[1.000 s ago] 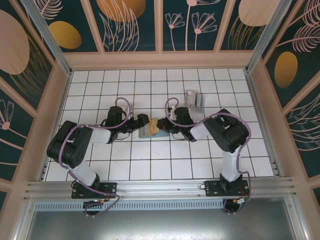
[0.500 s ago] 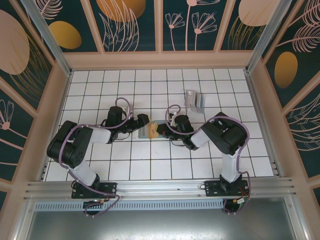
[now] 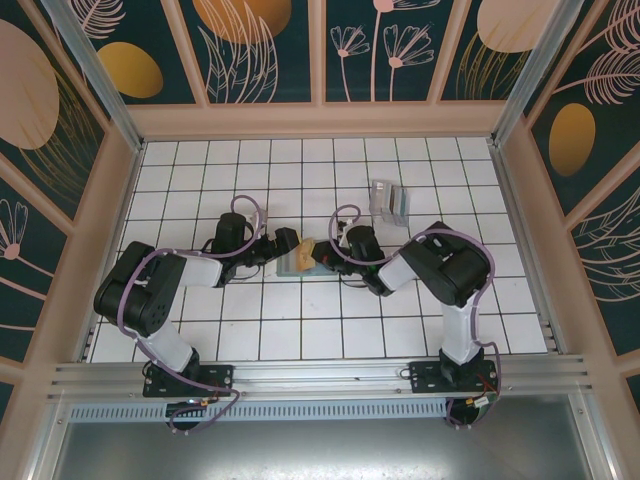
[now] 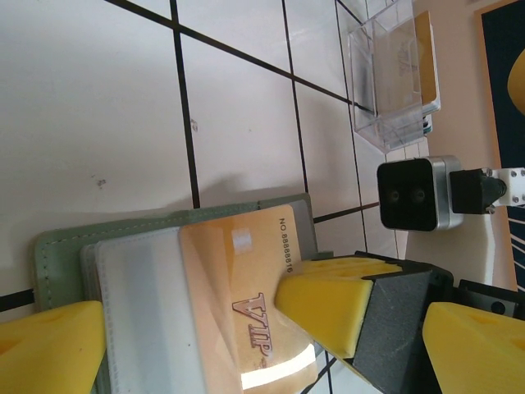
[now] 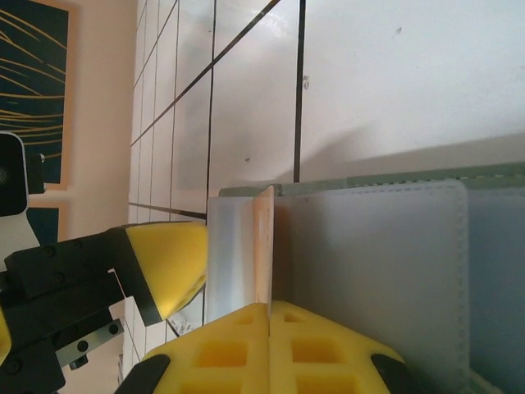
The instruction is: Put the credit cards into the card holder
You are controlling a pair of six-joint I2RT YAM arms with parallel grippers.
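The sage-green card holder (image 3: 290,268) lies open on the white tiles, its clear sleeves facing up (image 4: 131,312). A gold-brown credit card (image 4: 238,304) marked VIP stands on edge over those sleeves. My right gripper (image 5: 269,328) is shut on that card's edge (image 5: 264,246), with its yellow fingers (image 4: 336,308) pinching it. My left gripper (image 4: 262,357) is open, one finger either side of the holder (image 5: 369,182). From above, the left gripper (image 3: 287,243) and right gripper (image 3: 318,256) face each other across the gold card (image 3: 306,248).
A clear plastic box (image 3: 388,203) holding more cards stands a few tiles behind and to the right of the holder; it also appears in the left wrist view (image 4: 394,74). Tall walls ring the tiled floor.
The right arm has drawn in and shifted the gold card slightly left over the holder. The left arm has stayed put, jaws still wide.
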